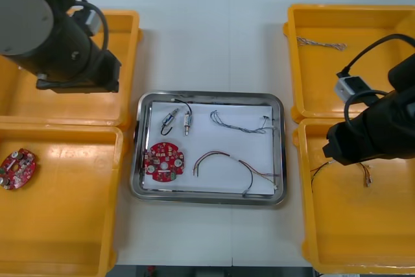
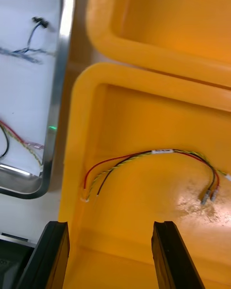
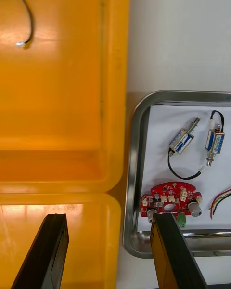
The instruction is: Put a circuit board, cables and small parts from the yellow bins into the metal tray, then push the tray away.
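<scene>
The left gripper [image 3: 109, 219] hung spread over the left yellow bins [image 3: 57, 101]. The metal tray [image 1: 207, 95] already held a circuit board [image 1: 163, 160], small metal parts [image 1: 176, 120], a blue and white cable [image 1: 241, 128] and a red and yellow cable [image 1: 224, 156]; probably only the push remained. The right gripper [image 2: 110, 226], also spread, hovered above a spare cable [image 2: 154, 153] in a right bin [image 2: 144, 207].

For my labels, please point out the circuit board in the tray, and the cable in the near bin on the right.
circuit board [image 1: 163, 160]: front view, centre of the board.
red and yellow cable [image 2: 161, 151]: right wrist view, on its white sleeve.
</scene>
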